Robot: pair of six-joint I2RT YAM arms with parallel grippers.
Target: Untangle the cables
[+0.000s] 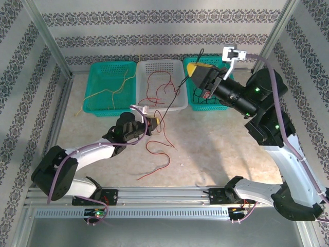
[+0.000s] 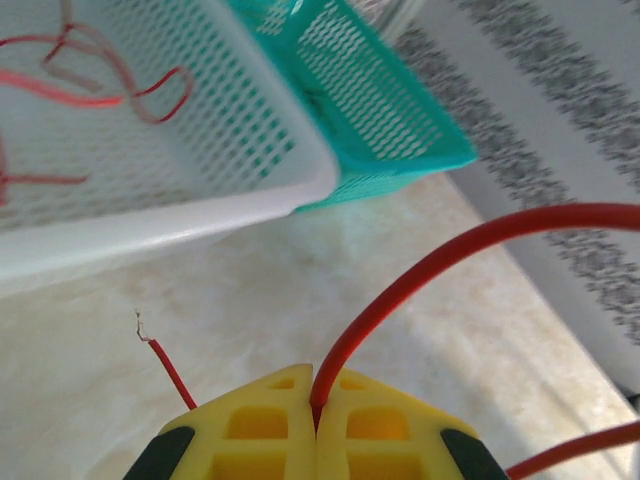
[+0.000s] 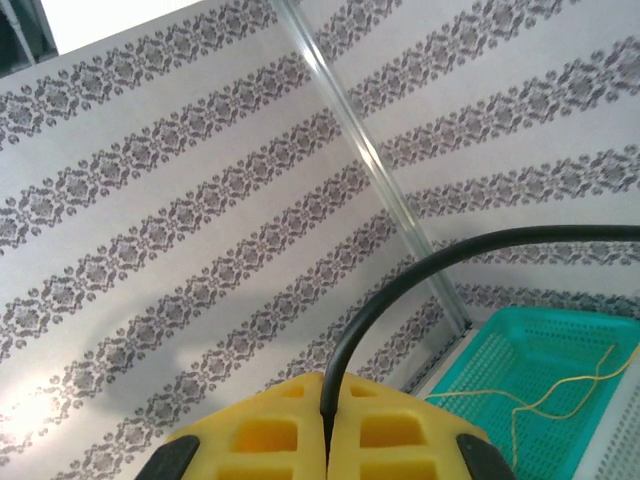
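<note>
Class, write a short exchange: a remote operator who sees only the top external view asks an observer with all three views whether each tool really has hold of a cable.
Operator: From above I can't be sure. Has the left tool caught the red cable?
Observer: Yes. The left wrist view shows it shut, with the red cable pinched in the seam between its two halves.
Operator: And the right tool with the black cable?
Observer: Shut as well. In the right wrist view the black cable comes out of the seam and arcs up and off to the right.
</note>
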